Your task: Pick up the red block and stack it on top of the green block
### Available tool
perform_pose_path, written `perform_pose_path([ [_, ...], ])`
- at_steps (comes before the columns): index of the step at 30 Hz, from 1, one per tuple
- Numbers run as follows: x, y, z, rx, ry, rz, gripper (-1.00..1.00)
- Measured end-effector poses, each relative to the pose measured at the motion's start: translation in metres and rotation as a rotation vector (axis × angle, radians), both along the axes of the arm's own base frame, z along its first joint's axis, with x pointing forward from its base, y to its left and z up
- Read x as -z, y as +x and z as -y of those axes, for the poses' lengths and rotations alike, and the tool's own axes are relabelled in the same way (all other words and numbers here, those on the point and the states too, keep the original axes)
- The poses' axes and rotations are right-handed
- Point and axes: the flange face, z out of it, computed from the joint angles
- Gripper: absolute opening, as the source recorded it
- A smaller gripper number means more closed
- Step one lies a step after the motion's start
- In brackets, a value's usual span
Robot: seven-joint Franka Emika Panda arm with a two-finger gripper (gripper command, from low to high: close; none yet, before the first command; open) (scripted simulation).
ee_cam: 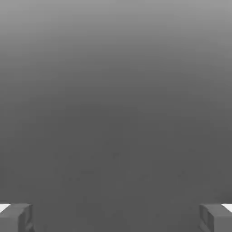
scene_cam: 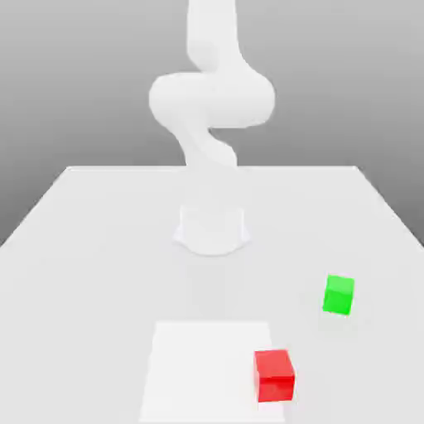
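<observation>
Right now my hand (ee_cam: pixel 116 217) is spread wide and holds nothing; its two grey fingertips (ee_cam: pixel 16 216) sit far apart, with bare grey between them. My arm (scene_cam: pixel 211 99) is folded up high above its base (scene_cam: pixel 212 230) at the middle of the worktop (scene_cam: pixel 99 232).

The red block (scene_cam: pixel 274 374) sits close to the worktop's front edge, on the corner of a paler square patch (scene_cam: pixel 199 364), a little toward the exterior view's right. The green block (scene_cam: pixel 338 295) stands farther back and nearer the right-hand edge, well apart from the red one. Both rest flat.

I judge the red block to be light and rigid, a plain cube with smooth faces that could slip if I pinch it near an edge. So I would come down over it from above and close on two opposite side faces, around their middle, square to them. Nothing of the task is done yet; the reach to the red block comes first.
</observation>
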Motion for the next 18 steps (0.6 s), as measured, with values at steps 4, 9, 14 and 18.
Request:
perform_pose_path([
  [4, 0.075, 0.047, -0.015, -0.006, -0.015, -0.126, 0.0],
  [9, 0.172, 0.083, -0.032, -0.019, -0.027, -0.278, 0.0],
  [14, 0.273, 0.097, -0.048, -0.037, -0.034, -0.429, 0.0],
  [18, 0.353, 0.092, -0.063, -0.059, -0.035, -0.55, 0.0],
])
